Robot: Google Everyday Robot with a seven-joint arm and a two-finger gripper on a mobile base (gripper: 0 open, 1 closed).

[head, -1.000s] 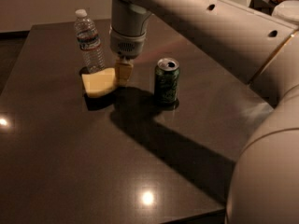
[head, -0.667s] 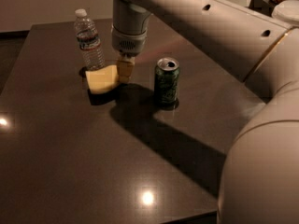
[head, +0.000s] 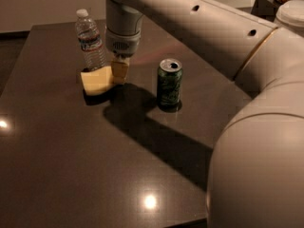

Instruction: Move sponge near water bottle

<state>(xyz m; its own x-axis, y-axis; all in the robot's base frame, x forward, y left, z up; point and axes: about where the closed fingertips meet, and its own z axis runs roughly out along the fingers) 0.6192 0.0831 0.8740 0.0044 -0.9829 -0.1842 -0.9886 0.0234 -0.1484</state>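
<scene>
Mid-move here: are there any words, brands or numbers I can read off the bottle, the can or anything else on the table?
No text can be read.
Bottle: the label band has print, too blurred to read.
Can: green markings, too blurred to read.
Sponge, right beside the bottle: no text.

Off-white arm (head: 199, 27) — yellowish gripper (head: 119, 76) at tip
</scene>
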